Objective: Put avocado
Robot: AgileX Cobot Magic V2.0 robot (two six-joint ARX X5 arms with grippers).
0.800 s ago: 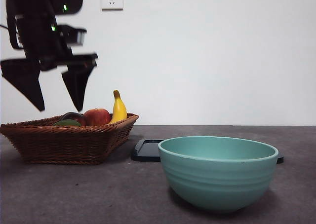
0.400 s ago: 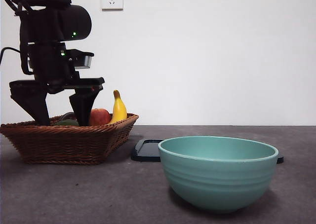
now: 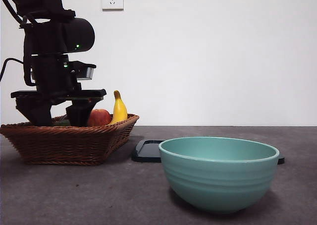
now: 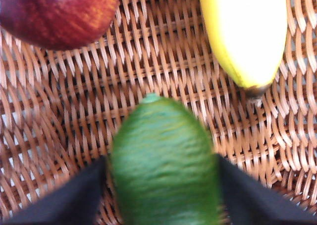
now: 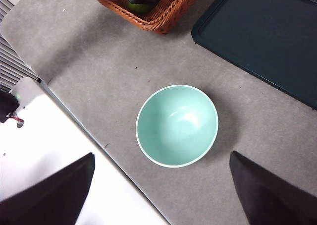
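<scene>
The avocado (image 4: 163, 160), dark green and oval, lies on the wicker floor of the basket (image 3: 69, 143). In the left wrist view my left gripper (image 4: 163, 185) is open, one black jaw close on each side of the fruit. In the front view the left gripper (image 3: 59, 117) has dipped below the basket rim, and only a sliver of the avocado (image 3: 61, 122) shows between its jaws. My right gripper (image 5: 162, 154) hangs open and empty high above the table, over the teal bowl (image 5: 177, 125).
A red apple (image 3: 99, 117) and a banana (image 3: 119, 108) share the basket with the avocado. The teal bowl (image 3: 218, 173) stands empty at the front, right of the basket. A dark flat tray (image 3: 146, 150) lies behind the bowl. A white surface (image 5: 59, 150) borders the table.
The left arm has come down from above the basket until its open jaws sit inside it around the avocado. The fruit, bowl and tray have not moved.
</scene>
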